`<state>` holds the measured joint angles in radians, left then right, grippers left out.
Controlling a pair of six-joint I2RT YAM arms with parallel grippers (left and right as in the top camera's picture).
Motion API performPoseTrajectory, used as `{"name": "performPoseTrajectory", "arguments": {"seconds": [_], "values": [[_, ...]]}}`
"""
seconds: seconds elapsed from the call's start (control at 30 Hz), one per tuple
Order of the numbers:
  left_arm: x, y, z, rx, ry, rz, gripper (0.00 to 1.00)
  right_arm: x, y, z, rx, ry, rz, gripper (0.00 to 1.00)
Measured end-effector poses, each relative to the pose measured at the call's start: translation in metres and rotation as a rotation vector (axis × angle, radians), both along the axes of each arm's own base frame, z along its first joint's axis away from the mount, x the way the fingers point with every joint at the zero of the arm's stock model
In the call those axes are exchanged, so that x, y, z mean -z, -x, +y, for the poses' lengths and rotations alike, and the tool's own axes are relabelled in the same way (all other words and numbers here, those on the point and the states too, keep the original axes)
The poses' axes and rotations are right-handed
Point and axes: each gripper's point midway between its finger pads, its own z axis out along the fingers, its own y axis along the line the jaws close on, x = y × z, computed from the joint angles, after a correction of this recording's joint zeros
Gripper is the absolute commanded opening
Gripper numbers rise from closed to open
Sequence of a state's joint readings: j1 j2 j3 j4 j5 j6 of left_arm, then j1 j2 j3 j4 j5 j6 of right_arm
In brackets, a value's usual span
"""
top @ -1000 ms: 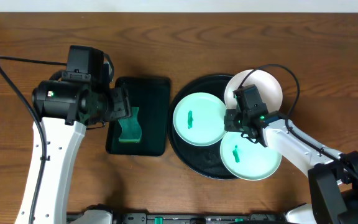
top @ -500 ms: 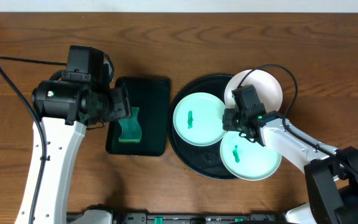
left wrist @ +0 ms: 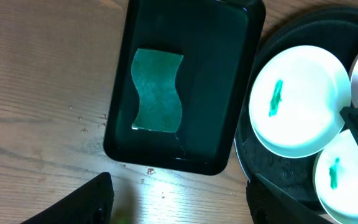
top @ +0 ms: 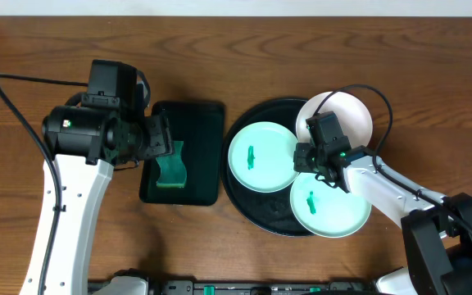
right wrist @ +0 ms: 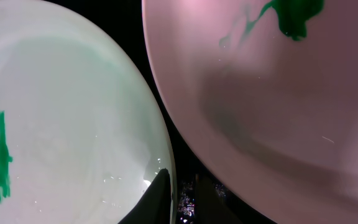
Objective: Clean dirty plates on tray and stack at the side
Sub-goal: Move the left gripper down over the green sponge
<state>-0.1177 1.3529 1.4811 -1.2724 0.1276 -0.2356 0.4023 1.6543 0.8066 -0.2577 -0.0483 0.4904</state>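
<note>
Looks like the very start of the job: nothing wiped, nothing stacked at the side. On the round tray (top: 260, 209), all three: a left mint plate (top: 262, 157) with a green smear at its centre, a near mint plate (top: 332, 205) smeared the same way and lapping over the near rim, and a white plate (top: 347, 115) at the far right rim, with a green smear showing in the right wrist view. Crowded together near the middle, touching or overlapping; cannot say which lies over which. Low over that meeting point, the right gripper (top: 308, 160), with one fingertip (right wrist: 157, 199) just beside the rim of the left mint plate; its jaws stand nearly shut, and no sign of anything held. Above the small rectangular tray (top: 203, 123), the left gripper (top: 162, 141), spread wide and holding nothing, with the green sponge (top: 170, 166) lying flat inside, untouched. Probably in hand: choosing a first plate and readying the sponge. Next, judging from this: lower the left fingers astride the sponge and close on it; with the right, work a finger under one rim without dragging the neighbours, then lift clear before any wiping
</note>
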Motion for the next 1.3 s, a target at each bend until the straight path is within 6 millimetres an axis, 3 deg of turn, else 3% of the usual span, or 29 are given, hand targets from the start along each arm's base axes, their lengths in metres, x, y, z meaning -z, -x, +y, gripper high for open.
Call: {"name": "performPoseTrajectory", "arguments": {"seconds": [0.3,0.6,0.73,0.9,1.3], "values": [[0.000,0.000,0.000,0.000,0.000,0.000,0.70,0.000,0.001,-0.001,-0.005,0.004,0.003,0.12],[0.006,0.002,0.000,0.000,-0.002,0.017,0.70,-0.005,0.001,0.000,-0.012,0.001,-0.008,0.01],[0.011,0.003,0.000,0.000,-0.003,0.028,0.70,-0.005,0.001,0.000,-0.013,-0.001,-0.008,0.02],[0.011,-0.003,0.000,0.000,0.000,0.003,0.70,-0.005,0.001,0.000,-0.014,0.004,-0.007,0.10],[0.024,-0.011,-0.001,0.000,-0.002,0.018,0.69,-0.005,0.002,-0.001,-0.018,0.007,-0.006,0.06]]}}
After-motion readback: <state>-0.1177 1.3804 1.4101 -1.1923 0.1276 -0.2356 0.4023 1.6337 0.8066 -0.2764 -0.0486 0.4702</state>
